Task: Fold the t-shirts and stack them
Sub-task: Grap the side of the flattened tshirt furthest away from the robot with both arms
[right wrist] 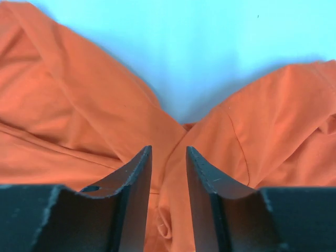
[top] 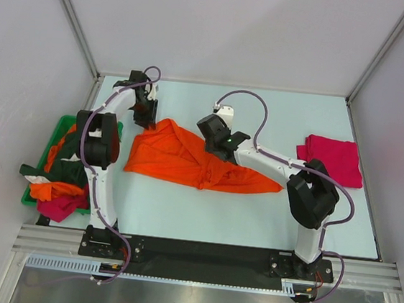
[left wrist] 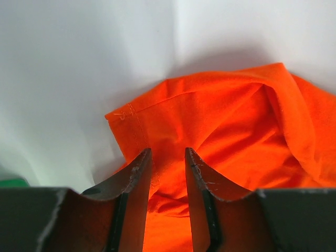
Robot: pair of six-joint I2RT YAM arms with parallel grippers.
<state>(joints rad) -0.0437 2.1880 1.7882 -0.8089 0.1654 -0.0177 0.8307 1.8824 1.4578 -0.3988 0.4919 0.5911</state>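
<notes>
A bright orange t-shirt (top: 179, 160) lies crumpled and spread across the middle of the table. My left gripper (top: 146, 117) is at its far left corner, jaws part open just over the orange cloth (left wrist: 226, 121). My right gripper (top: 216, 144) is over the shirt's middle top edge, part open and closing above the cloth (right wrist: 63, 105). A folded magenta-red t-shirt (top: 331, 158) lies at the right of the table.
A green plastic bin (top: 30, 195) stands at the left edge. It holds several more shirts, among them a dark green one (top: 66, 170), an orange one (top: 57, 190) and a magenta one (top: 58, 210). Grey walls enclose the table on three sides.
</notes>
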